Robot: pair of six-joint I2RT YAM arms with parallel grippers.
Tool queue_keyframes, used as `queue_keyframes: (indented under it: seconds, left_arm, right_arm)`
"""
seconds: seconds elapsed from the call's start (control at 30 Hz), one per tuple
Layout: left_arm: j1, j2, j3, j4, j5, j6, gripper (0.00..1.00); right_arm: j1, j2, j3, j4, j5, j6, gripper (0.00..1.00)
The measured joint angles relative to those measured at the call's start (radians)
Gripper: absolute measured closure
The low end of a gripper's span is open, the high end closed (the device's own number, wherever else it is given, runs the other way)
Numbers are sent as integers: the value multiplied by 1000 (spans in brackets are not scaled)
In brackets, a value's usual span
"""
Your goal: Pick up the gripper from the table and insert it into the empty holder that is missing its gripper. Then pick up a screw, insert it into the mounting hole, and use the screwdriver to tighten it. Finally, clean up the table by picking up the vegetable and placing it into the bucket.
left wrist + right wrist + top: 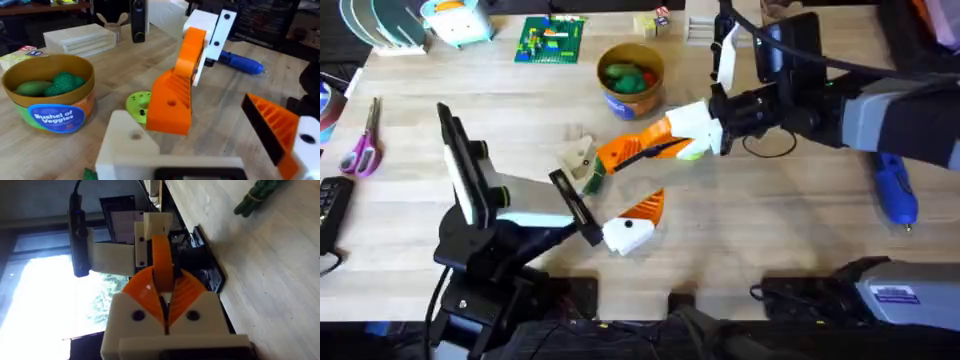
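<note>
Right gripper: clenched on the gripper, held mid-table toward the holder for insertion; left gripper released, standing by.

Even bright light overhead, soft shadows on the table; window glare, blurred foreground in wrist views

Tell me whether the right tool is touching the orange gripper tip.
Touching. In the right wrist view, the right tool has both ribbed pads closed against the orange gripper tip, with no gap on either side.
</note>
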Motion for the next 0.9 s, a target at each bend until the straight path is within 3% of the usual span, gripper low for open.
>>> queue_keyframes:
  seconds: [0.9]
  left_arm:
    - [1, 0, 0, 0, -30, 0, 8]
  right_arm:
    - [91, 78, 0, 251, 24, 202, 992]
